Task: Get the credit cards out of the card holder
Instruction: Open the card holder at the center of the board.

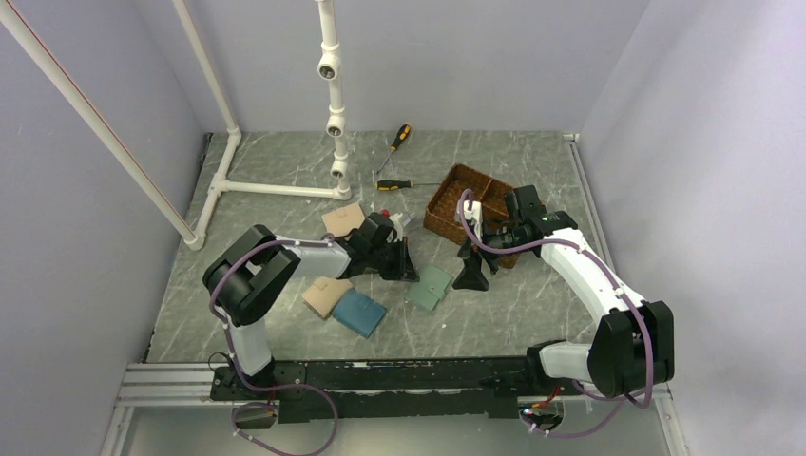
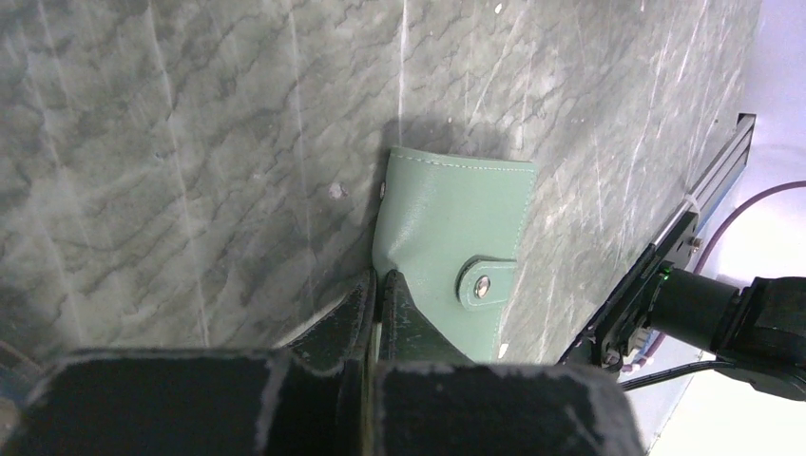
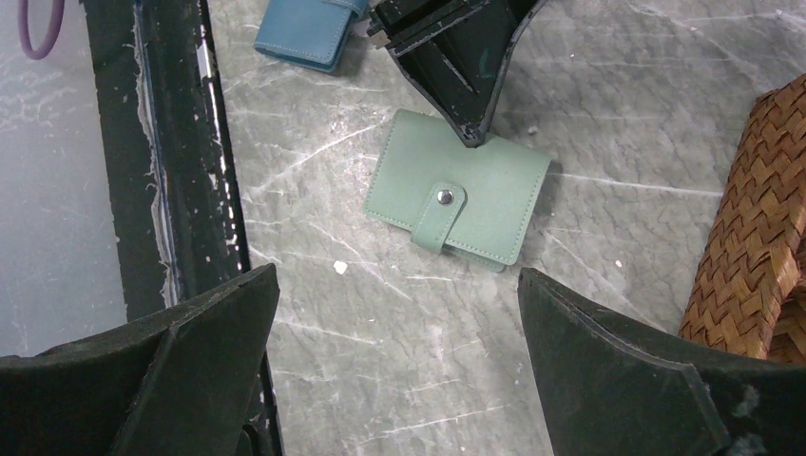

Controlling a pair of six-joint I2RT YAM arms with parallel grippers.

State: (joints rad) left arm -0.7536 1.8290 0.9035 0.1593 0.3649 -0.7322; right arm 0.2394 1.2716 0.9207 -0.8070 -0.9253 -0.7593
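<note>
Midway across the worktop (image 1: 285, 180), a little toward its near edge, the card holder (image 1: 429, 287) lies flat and closed. Its strap (image 3: 435, 223) is fastened at the snap (image 3: 444, 197), and no cards are in sight. The task is therefore at its opening step, steadying the holder so it can be undone.

The left claw (image 1: 409, 266) is narrow, its fingers (image 2: 356, 313) pressed nearly together with the tips touching the holder's edge. Whether they pinch the cover or only bear down on it, I cannot tell. The right claw (image 3: 394, 285) hangs above the holder, spread wide and holding nothing.

The next move probably falls to the right claw. It would have to drop to the strap's free end, narrow on that small tab and pull it off the snap while the left keeps the holder from sliding.

Only the top view gives the layout, with the basket (image 1: 470, 204) toward the far right corner and a blue wallet (image 1: 359, 312) toward the near edge. The holder is too small there to read the snap. The right wrist view shows the whole closed face and the left tips at its rim. The left wrist view alone shows how close those fingers sit and the leather bending slightly beside them.
</note>
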